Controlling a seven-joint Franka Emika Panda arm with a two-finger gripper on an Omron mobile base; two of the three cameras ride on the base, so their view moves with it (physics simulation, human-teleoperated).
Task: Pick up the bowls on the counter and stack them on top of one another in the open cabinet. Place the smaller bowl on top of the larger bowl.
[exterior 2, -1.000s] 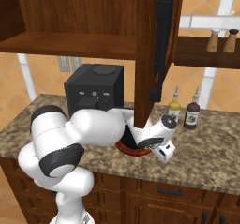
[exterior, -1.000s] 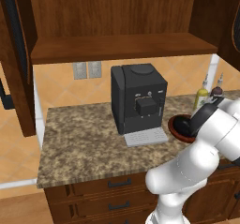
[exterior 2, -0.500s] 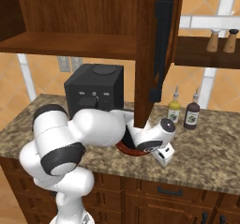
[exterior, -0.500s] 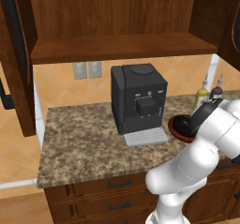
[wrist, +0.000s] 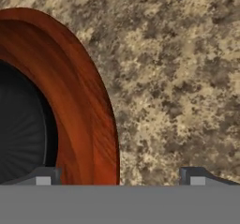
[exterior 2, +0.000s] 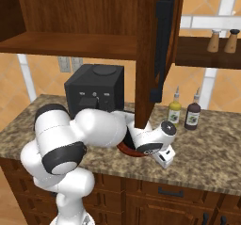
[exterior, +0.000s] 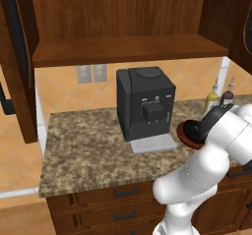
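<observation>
We see the wide, shallow reddish-brown wooden bowl resting on the speckled granite table, right of the black coffee machine. The small glossy black bowl sits inside it. Our fingers stand wide apart, straddling the brown bowl's rim, gripping nothing.

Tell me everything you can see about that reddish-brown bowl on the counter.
The brown bowl is wide, shallow and round, with glossy wood grain and a low, gently sloping rim. It sits flat on the speckled counter, right of the coffee machine. The black bowl sits inside it. The hand hangs open just above, one fingertip over the rim and the other over bare counter. From the base views the arm hides most of it.
</observation>
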